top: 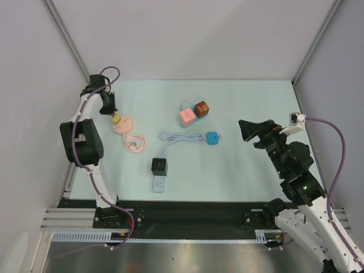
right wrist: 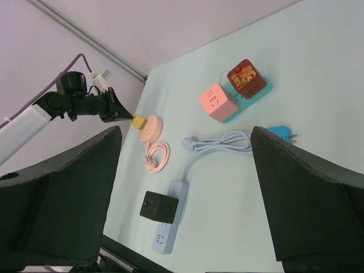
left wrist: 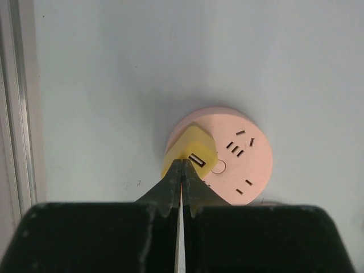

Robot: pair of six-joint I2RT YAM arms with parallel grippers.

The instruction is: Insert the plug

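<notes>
**A:** Where is the plug?
**B:** The yellow plug (left wrist: 190, 151) stands on the left part of the round pink socket (left wrist: 239, 153), far left on the table (top: 239, 96). The left pincer (left wrist: 181, 165) is pressed together, its tips touching the plug's near edge.
**A:** The right pincer (top: 245, 130)?
**B:** Spread wide at the right, holding nothing.
**A:** Any writing?
**B:** A gold mark on the maroon cube (right wrist: 246, 78), too small to read.
</notes>
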